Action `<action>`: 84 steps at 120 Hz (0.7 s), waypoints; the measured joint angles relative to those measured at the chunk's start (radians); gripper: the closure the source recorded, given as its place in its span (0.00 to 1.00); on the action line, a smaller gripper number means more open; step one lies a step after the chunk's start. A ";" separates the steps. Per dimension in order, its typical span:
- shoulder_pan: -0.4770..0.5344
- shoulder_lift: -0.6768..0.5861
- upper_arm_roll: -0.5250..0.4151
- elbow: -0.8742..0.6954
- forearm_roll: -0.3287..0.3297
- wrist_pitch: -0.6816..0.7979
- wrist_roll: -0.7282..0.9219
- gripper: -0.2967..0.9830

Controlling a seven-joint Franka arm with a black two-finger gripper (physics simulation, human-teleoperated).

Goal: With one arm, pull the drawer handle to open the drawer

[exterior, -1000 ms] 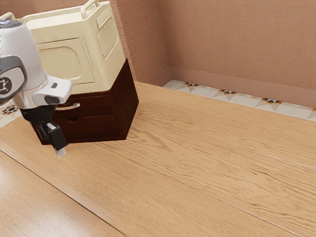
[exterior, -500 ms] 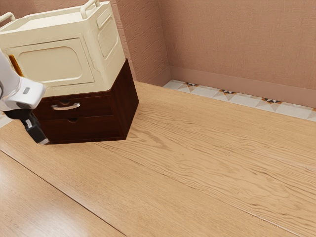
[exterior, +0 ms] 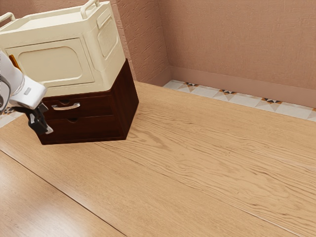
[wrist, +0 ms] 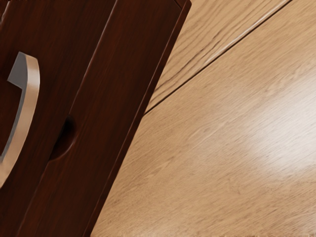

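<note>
The gripper [exterior: 48,129] is at the exterior view's left, in front of the cabinet's left part and lower than the handle, apart from it. Whether it is open cannot be told. A curved silver handle [exterior: 66,106] sits on the upper drawer [exterior: 98,105] of the dark brown cabinet; this drawer is closed, flush with the front. In the wrist view the handle [wrist: 32,94] crosses the dark drawer front, with the notch of the lower drawer [wrist: 64,140] beside it.
A cream crate [exterior: 54,61] rests on top of the cabinet. The wooden table [exterior: 197,163] extends in front of the cabinet and toward the exterior view's right. Behind it are a tiled floor [exterior: 237,96] and a pinkish wall [exterior: 237,44].
My hand first moved toward the exterior view's left, uncovering the handle, then rose a little and tilted. The drawers and crate have stayed put.
</note>
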 joint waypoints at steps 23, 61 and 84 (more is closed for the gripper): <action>0.005 0.049 0.000 0.044 0.007 0.020 0.105 0.38; 0.017 0.162 0.000 0.132 -0.006 0.031 0.287 0.44; 0.064 0.207 0.000 0.174 -0.040 0.045 0.366 0.45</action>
